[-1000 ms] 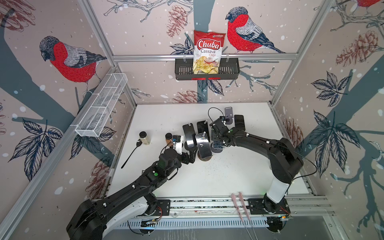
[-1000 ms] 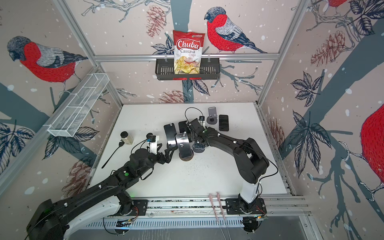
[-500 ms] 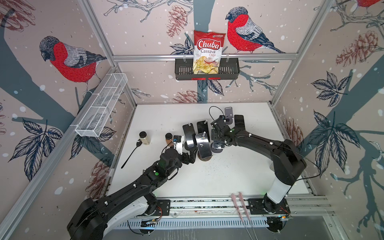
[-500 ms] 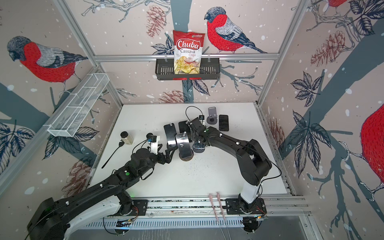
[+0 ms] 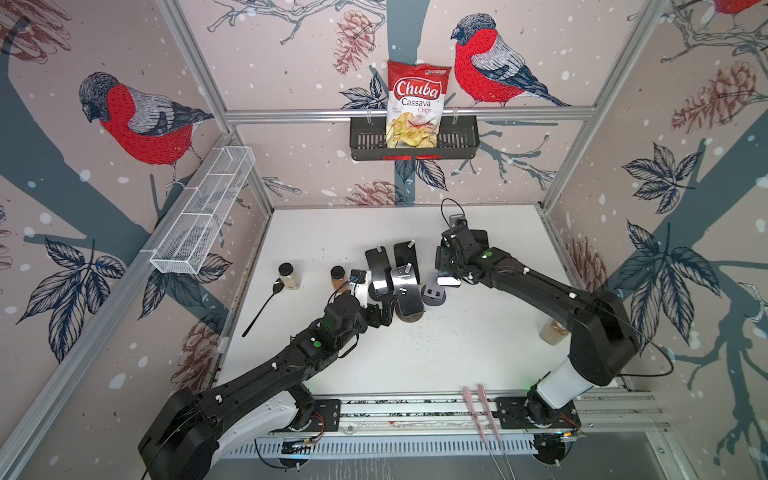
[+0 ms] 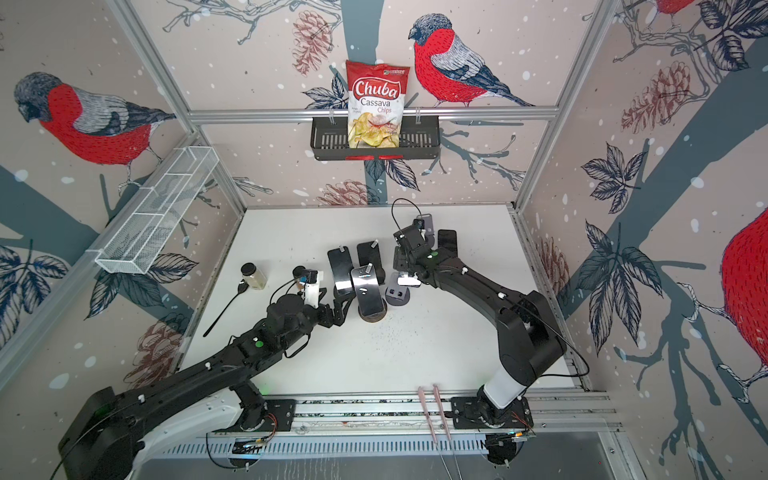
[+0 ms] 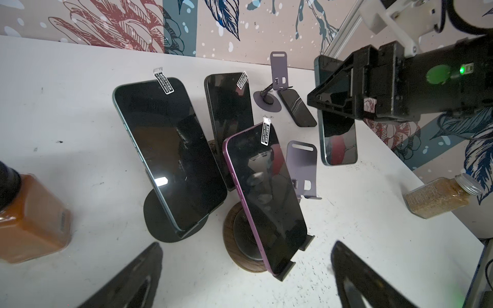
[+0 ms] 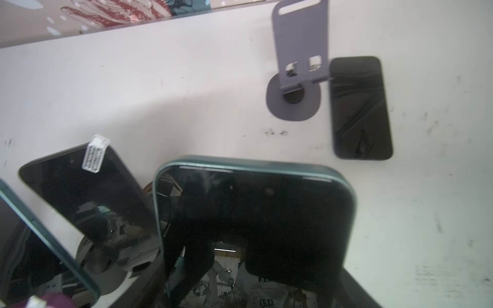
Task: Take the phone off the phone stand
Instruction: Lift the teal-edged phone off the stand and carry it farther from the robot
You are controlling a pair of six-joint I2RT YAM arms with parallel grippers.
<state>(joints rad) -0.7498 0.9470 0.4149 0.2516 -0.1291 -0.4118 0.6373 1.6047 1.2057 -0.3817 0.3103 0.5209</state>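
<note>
My right gripper (image 5: 448,268) is shut on a teal-edged phone (image 5: 442,261) and holds it in the air, clear of the table. In the left wrist view that phone (image 7: 337,133) hangs upright from the right gripper (image 7: 346,101), beside and above the bare lilac phone stand (image 7: 302,170). Both top views show the stand (image 5: 434,293) (image 6: 398,295) with nothing on it. The phone (image 8: 253,213) fills the right wrist view between my right gripper's (image 8: 250,288) fingers. My left gripper (image 7: 245,282) stands open in front of a purple phone (image 7: 266,192) on a wooden-based stand.
Three more phones lean on stands at mid-table: a teal one (image 7: 170,154), a black one (image 7: 229,112) and the purple one. At the back stands a second lilac stand (image 7: 277,69), with a black phone (image 7: 297,106) lying flat beside it. There are spice jars (image 5: 289,274) (image 5: 337,275) (image 5: 552,330) and a black spoon (image 5: 262,307).
My right gripper has lifted the phone off the lilac stand and drawn it up and back, leaving the stand bare. The left arm has not moved.
</note>
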